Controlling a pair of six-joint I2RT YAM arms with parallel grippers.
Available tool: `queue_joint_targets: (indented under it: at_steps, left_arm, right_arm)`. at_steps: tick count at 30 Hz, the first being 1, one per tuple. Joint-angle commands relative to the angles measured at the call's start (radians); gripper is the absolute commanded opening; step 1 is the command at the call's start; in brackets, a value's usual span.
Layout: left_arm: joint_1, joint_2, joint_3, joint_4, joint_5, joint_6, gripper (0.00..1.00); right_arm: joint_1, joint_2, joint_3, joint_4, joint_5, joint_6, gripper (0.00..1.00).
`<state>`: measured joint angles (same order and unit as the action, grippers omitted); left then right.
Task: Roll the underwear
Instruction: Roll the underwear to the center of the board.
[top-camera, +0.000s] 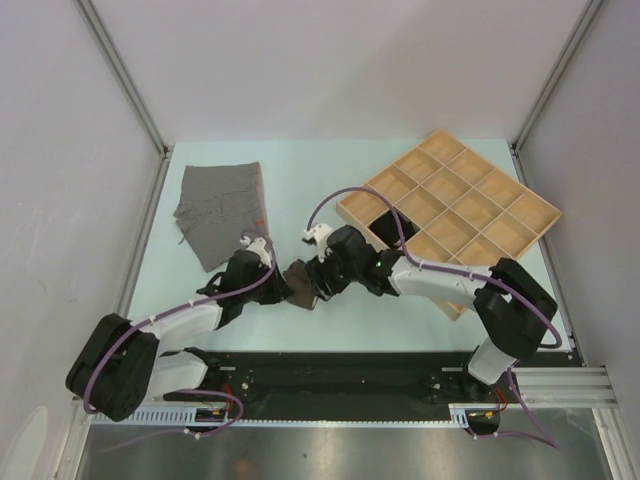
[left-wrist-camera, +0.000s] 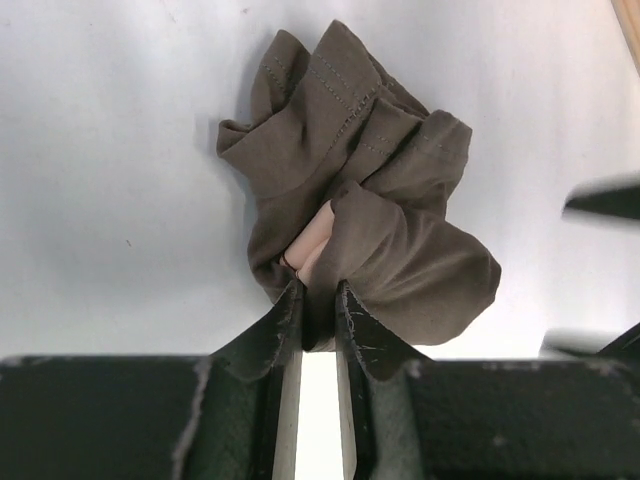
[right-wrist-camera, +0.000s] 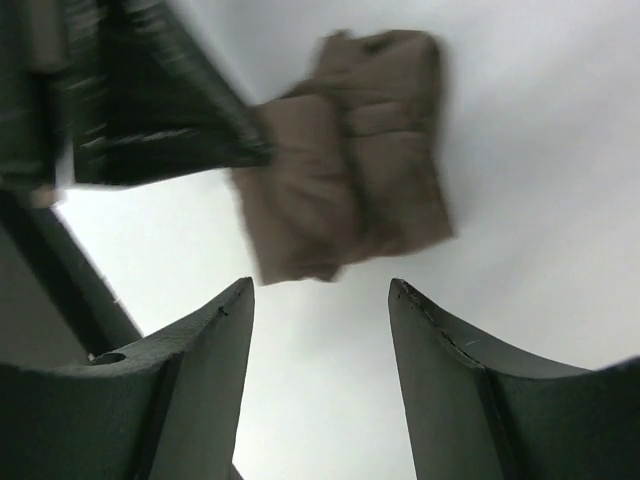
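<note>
The dark brown brief (top-camera: 303, 287) lies bunched on the table between my two grippers. In the left wrist view it (left-wrist-camera: 370, 200) is crumpled, and my left gripper (left-wrist-camera: 320, 293) is shut on its near edge. My left gripper (top-camera: 283, 287) is at the bundle's left side. My right gripper (right-wrist-camera: 320, 290) is open and empty, a short way off the blurred brown brief (right-wrist-camera: 350, 160); it (top-camera: 321, 281) is at the bundle's right side. The heather grey brief (top-camera: 220, 212) lies flat at the back left, an orange edge on its right. A black cloth (top-camera: 384, 232) fills one tray compartment.
The compartmented wooden tray (top-camera: 500, 215) stands at the back right, close behind my right arm. Grey walls close in the table on the left, back and right. A black rail runs along the near edge (top-camera: 340, 370).
</note>
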<state>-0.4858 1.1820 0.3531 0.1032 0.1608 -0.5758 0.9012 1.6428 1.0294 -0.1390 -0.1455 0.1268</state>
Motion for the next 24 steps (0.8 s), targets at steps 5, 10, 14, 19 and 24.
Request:
queue_joint_targets:
  at_steps: [5, 10, 14, 19, 24]
  left_arm:
    - [0.001, 0.071, 0.066, -0.063, 0.002, 0.011, 0.20]
    - [0.003, 0.090, 0.076, -0.066, 0.009, 0.013, 0.20]
    - [0.003, 0.093, 0.081, -0.069, 0.013, 0.014, 0.20]
    - [0.006, 0.091, 0.087, -0.073, 0.020, 0.014, 0.21]
    - [0.010, 0.077, 0.102, -0.083, 0.029, 0.013, 0.26]
  right_arm:
    - [0.142, 0.002, -0.095, 0.268, 0.046, -0.160, 0.60]
    - [0.159, 0.072, -0.109, 0.322, 0.093, -0.188, 0.60]
    - [0.163, 0.126, -0.104, 0.309, 0.132, -0.190, 0.60]
    - [0.169, 0.183, -0.088, 0.265, 0.210, -0.164, 0.61]
    - [0.206, 0.233, -0.065, 0.210, 0.319, -0.136, 0.62]
